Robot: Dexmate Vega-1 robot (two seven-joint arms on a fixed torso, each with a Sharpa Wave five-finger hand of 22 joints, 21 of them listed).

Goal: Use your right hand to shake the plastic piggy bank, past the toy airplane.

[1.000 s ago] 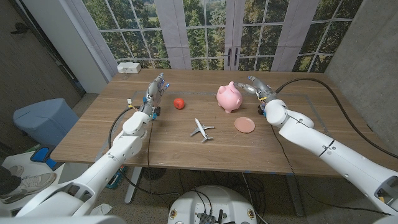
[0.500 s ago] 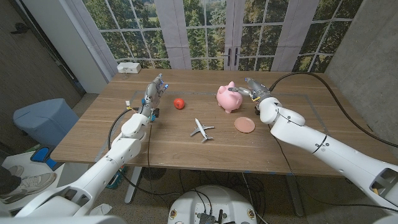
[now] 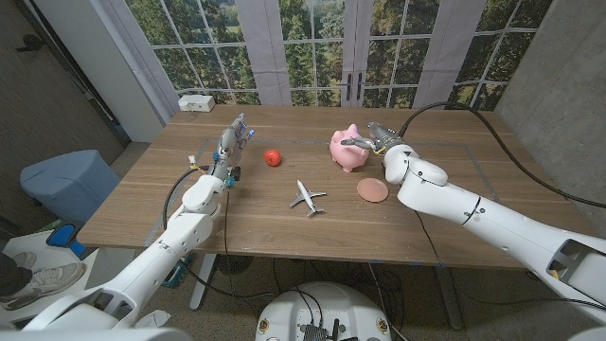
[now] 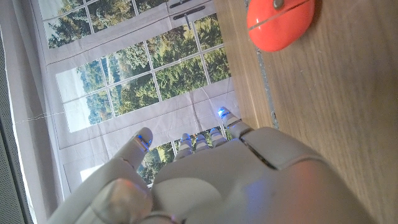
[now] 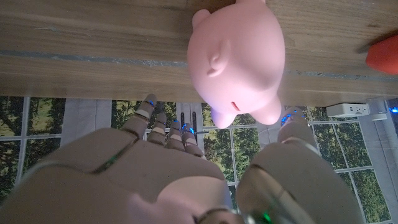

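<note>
The pink plastic piggy bank (image 3: 347,150) (image 5: 239,59) stands on the far middle of the wooden table (image 3: 265,223). Nearer the front edge lies the small white toy airplane (image 3: 306,197). My right hand (image 3: 377,139) (image 5: 180,180) is at the piggy bank's right side, with its fingers (image 5: 149,107) spread and one reaching over the pig's back. The right wrist view shows the pig in the span between fingers and thumb, with no grip that I can see. My left hand (image 3: 232,142) (image 4: 217,180) stands at the far left with fingers apart, holding nothing.
A red ball (image 3: 273,156) (image 4: 280,22) lies between my left hand and the pig. A flat pink disc (image 3: 372,189) sits just in front of my right forearm. A white box (image 3: 196,102) is at the far left corner. A blue bin (image 3: 66,185) stands beside the table.
My right hand has moved left from beside the piggy bank until its fingers reach over the pig's back. The pig, airplane and left hand have stayed in place.
</note>
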